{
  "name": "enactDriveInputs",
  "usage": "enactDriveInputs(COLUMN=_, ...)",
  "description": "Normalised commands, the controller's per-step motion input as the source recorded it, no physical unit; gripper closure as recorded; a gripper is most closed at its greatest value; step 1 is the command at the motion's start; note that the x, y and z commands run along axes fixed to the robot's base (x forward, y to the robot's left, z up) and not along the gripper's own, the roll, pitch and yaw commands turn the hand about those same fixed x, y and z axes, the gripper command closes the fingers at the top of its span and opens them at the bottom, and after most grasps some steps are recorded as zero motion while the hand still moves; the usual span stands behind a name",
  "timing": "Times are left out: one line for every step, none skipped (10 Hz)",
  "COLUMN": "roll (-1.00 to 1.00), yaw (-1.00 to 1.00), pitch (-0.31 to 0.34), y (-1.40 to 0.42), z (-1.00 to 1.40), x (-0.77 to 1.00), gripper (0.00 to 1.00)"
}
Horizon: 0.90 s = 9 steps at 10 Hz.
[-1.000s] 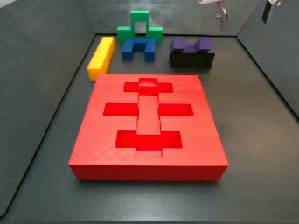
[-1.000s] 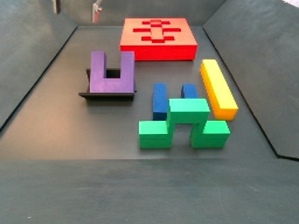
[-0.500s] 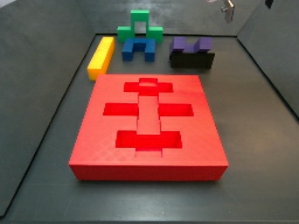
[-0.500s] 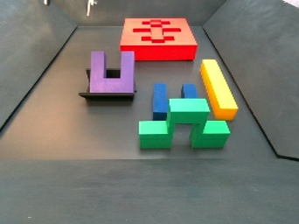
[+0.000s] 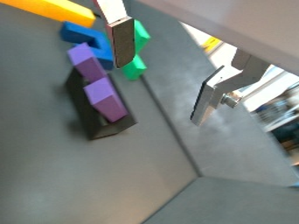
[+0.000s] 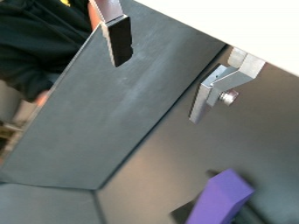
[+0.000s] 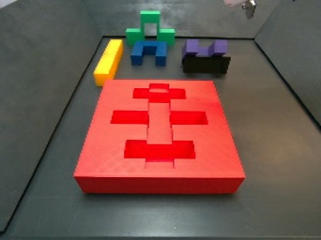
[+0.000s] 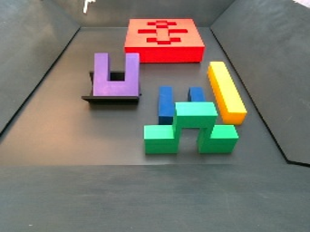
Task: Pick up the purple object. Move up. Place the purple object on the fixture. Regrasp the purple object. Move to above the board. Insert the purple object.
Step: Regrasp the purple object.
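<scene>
Hand [image 5: 163, 70] high up, fingers apart and empty, purple object [image 5: 96, 83] on the fixture [image 5: 103, 122] well below

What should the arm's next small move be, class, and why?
Probably descend toward the purple object to regrasp it. It rests on the fixture, while the gripper hangs high above, open and empty, barely visible in a side view.

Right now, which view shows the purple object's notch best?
The side view, where the purple object sits on the fixture, notch open upward. Another side view shows it small; wrist views show it obliquely or cropped. The open tool hangs above.
</scene>
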Motion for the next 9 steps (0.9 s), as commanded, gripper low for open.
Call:
enactDriveInputs(roll=0.45, yaw=-0.43, pitch=0.117, y=0.18, z=-0.03, x=0.09, gripper=0.0)
enactDriveInputs(roll=0.17, yaw=-0.55, pitch=0.171, y=0.24, z=-0.03, x=0.13, gripper=0.0)
enactDriveInputs(roll=0.0, yaw=-0.64, pitch=0.243, y=0.02, z=-0.17, x=0.05, gripper=0.0)
enactDriveInputs(roll=-0.12, yaw=-0.59, pitch=0.189, y=0.0, z=-0.06, x=0.0, gripper=0.0)
enactDriveInputs(roll=-0.34, yaw=-0.35, pitch=0.114, y=-0.1, z=0.0, x=0.0, gripper=0.0)
enactDriveInputs(roll=-0.39, yaw=-0.16, pitch=0.074, y=-0.13, z=0.0, x=-0.03, gripper=0.0)
enactDriveInputs(roll=-0.1, yaw=0.0, pitch=0.031, y=0.0, z=0.0, x=0.07, gripper=0.0)
enactDriveInputs(roll=-0.03, yaw=0.0, pitch=0.0, y=0.0, z=0.0, x=0.0, gripper=0.0)
enactDriveInputs(roll=0.12, yaw=0.0, pitch=0.029, y=-0.12, z=-0.09, x=0.09, gripper=0.0)
